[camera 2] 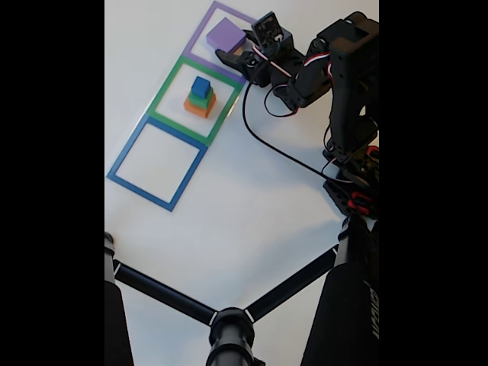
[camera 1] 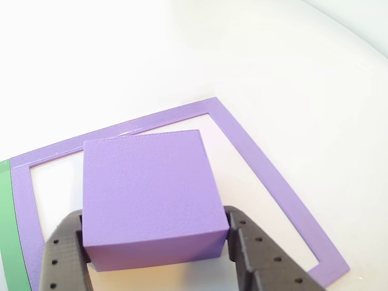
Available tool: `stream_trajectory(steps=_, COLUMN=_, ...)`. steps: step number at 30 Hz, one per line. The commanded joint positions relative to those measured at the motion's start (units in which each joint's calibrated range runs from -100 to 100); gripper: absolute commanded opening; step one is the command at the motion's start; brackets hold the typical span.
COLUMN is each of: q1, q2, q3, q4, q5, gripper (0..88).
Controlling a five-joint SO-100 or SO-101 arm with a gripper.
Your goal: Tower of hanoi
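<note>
Black two-finger pincer (camera 1: 157,254) clamped on matte purple cube (camera 1: 148,194), lower centre of frame. Positioned inside flat purple square outline (camera 1: 267,176), upper part of fixed view.

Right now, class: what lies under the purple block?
The purple block sits between the gripper fingers, over the purple square frame and white table. The surface directly beneath it is bare white table.

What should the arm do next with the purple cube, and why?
Probably keep hold of it and carry it off the purple square. The purple cube sits between its fingers, inside the purple square outline, and looks to be held just above the table. In the fixed view the stack of blue, green and orange blocks waits in the green square.
</note>
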Motion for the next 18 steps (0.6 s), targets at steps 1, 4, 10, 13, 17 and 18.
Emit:
stream_trajectory(steps=1, q1=-0.6, q2=-0.4, q3=-1.6, q4=-1.0, q5=0.0, gripper=15.6)
stream_trajectory(steps=4, q1=-0.6, q2=-0.4, q3=-1.8, q4=-0.9, q5=0.0, gripper=15.2)
stream_trajectory(steps=10, q1=-1.1, q2=-4.6, q3=-1.4, q4=2.5, q5=0.0, gripper=15.2)
stream_trajectory(steps=13, q1=-1.7, q2=-11.0, q3=-0.7, q4=8.7, q5=0.0, gripper=15.2)
stream_trajectory(steps=17, q1=-2.1, q2=-22.7, q3=-1.0, q4=22.5, q5=0.0, gripper=15.2)
stream_trajectory(steps=18, q1=-2.1, q2=-25.7, q3=-1.2, q4=26.1, q5=0.0, gripper=15.2)
